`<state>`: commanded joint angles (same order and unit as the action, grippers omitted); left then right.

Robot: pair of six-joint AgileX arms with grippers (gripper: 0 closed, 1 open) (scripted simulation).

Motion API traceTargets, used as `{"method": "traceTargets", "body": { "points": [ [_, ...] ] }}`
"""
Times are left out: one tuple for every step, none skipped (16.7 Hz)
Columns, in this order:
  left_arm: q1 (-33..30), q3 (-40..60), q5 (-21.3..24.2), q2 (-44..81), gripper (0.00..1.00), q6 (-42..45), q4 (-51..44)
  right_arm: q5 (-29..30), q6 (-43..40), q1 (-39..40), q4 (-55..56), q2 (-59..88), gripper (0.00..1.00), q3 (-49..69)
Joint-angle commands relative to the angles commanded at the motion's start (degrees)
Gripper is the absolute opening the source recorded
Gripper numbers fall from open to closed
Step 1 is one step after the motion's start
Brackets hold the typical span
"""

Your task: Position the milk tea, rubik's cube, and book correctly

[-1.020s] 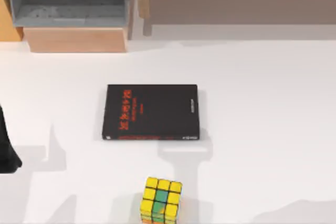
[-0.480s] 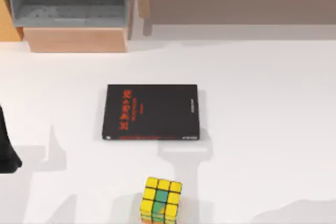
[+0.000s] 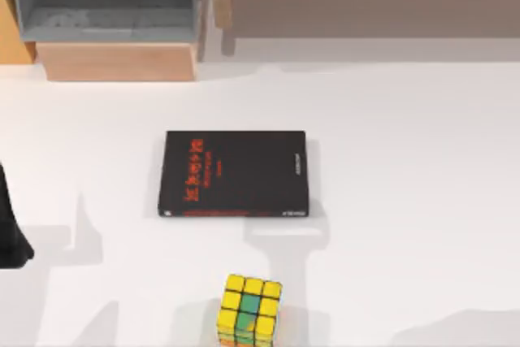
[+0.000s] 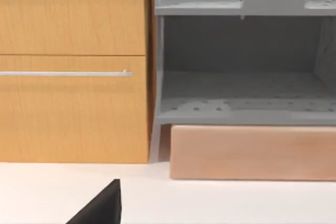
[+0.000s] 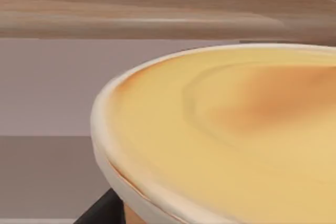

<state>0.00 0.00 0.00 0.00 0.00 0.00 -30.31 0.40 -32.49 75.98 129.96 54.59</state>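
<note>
black book [image 3: 236,174] lies mid-table, rubik's cube [image 3: 249,310] near it; milk tea [image 5: 231,135] apparently against right gripper, grip unclear.

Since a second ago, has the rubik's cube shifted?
No. The rubik's cube sits the same way below the black book in the top view.

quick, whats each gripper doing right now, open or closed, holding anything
Left gripper: cannot be told; the arm sits at the table's left edge.
Right gripper: cannot be told; the milk tea sits right up against its wrist camera.
</note>
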Motion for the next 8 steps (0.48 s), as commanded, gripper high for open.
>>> {"method": "traceTargets", "body": {
  "points": [
    [0.00, 0.00, 0.00, 0.00, 1.00, 0.00, 0.00, 0.00, 0.00, 0.00, 0.00, 0.00, 1.00, 0.00],
    [0.00, 0.00, 0.00, 0.00, 1.00, 0.00, 0.00, 0.00, 0.00, 0.00, 0.00, 0.00, 1.00, 0.00],
    [0.00, 0.00, 0.00, 0.00, 1.00, 0.00, 0.00, 0.00, 0.00, 0.00, 0.00, 0.00, 1.00, 0.00],
    [0.00, 0.00, 0.00, 0.00, 1.00, 0.00, 0.00, 0.00, 0.00, 0.00, 0.00, 0.00, 1.00, 0.00],
    [0.00, 0.00, 0.00, 0.00, 1.00, 0.00, 0.00, 0.00, 0.00, 0.05, -0.01, -0.02, 1.00, -0.03],
    [0.00, 0.00, 0.00, 0.00, 1.00, 0.00, 0.00, -0.08, 0.01, -0.02, 0.11, -0.10, 1.00, -0.23],
    [0.00, 0.00, 0.00, 0.00, 1.00, 0.00, 0.00, -0.36, 0.02, -0.28, 0.53, -0.39, 1.00, -0.94],
    [0.00, 0.00, 0.00, 0.00, 1.00, 0.00, 0.00, -0.76, 0.03, -0.68, 1.17, -0.80, 1.00, -2.04]
  ]
}}
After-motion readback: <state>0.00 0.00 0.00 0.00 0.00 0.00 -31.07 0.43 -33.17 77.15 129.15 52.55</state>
